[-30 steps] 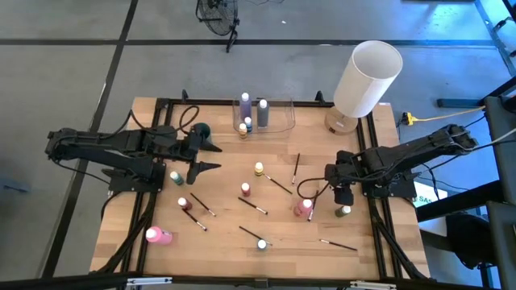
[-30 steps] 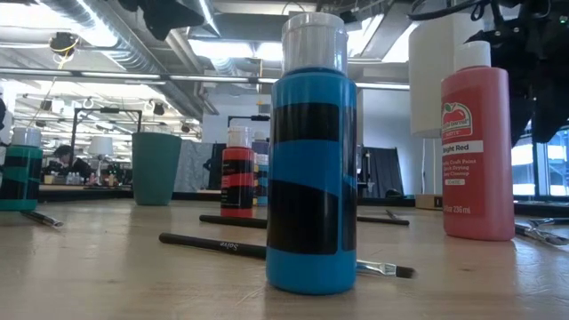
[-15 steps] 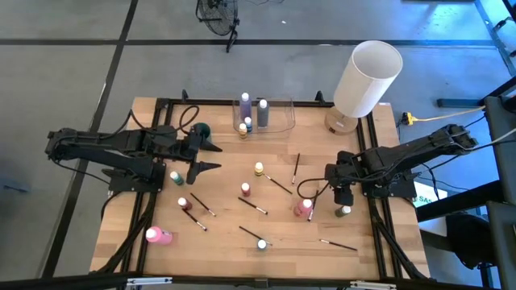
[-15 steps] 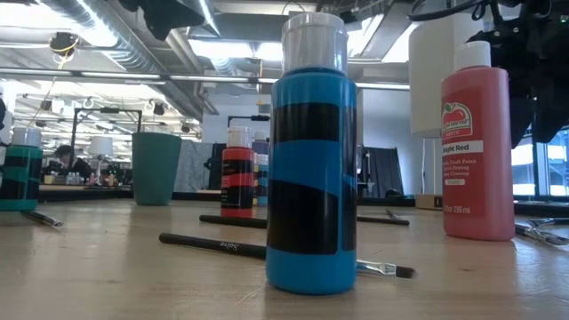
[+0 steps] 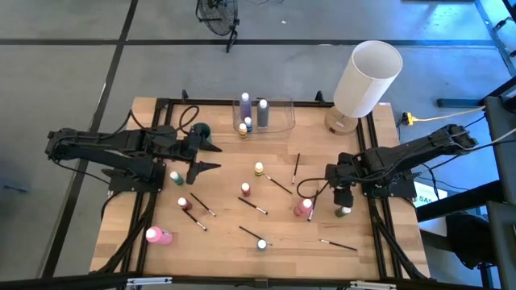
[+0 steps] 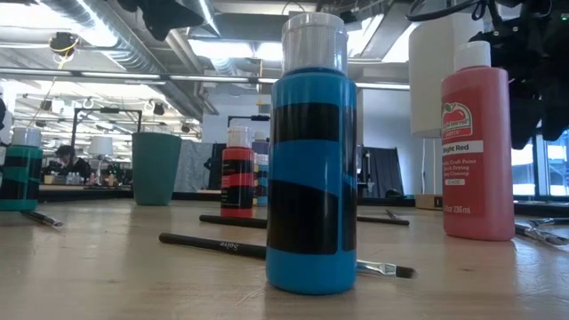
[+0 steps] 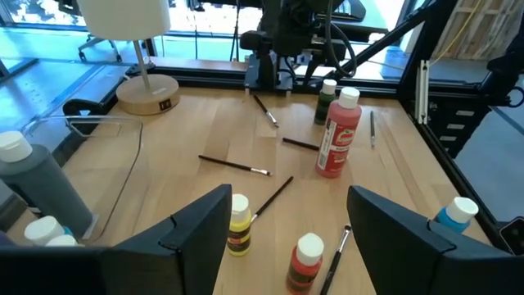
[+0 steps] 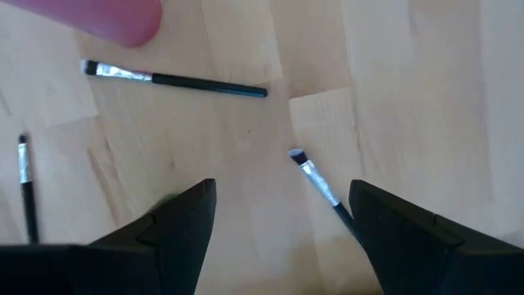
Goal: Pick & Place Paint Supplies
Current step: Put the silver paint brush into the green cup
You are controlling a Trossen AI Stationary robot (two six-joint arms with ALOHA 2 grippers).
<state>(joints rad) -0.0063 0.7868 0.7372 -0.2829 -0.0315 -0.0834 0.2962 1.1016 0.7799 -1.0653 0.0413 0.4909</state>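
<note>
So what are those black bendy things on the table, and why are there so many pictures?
They are two robot arms with two-finger pinchers. One camera looks down from above, one sits low on the tabletop, and one rides on each wrist. From above, the left gripper and the right gripper are both open and hold nothing. On the wooden table lie thin dark-handled paintbrushes and small paint bottles, like the tall red bottle and the blue bottle with black bands close to the low camera. The clear plastic container already holds a few bottles.

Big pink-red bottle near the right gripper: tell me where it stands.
In the high view the big pink-red bottle stands on the table's right half, just left of the open right gripper, with a small green bottle just below the gripper.
</note>
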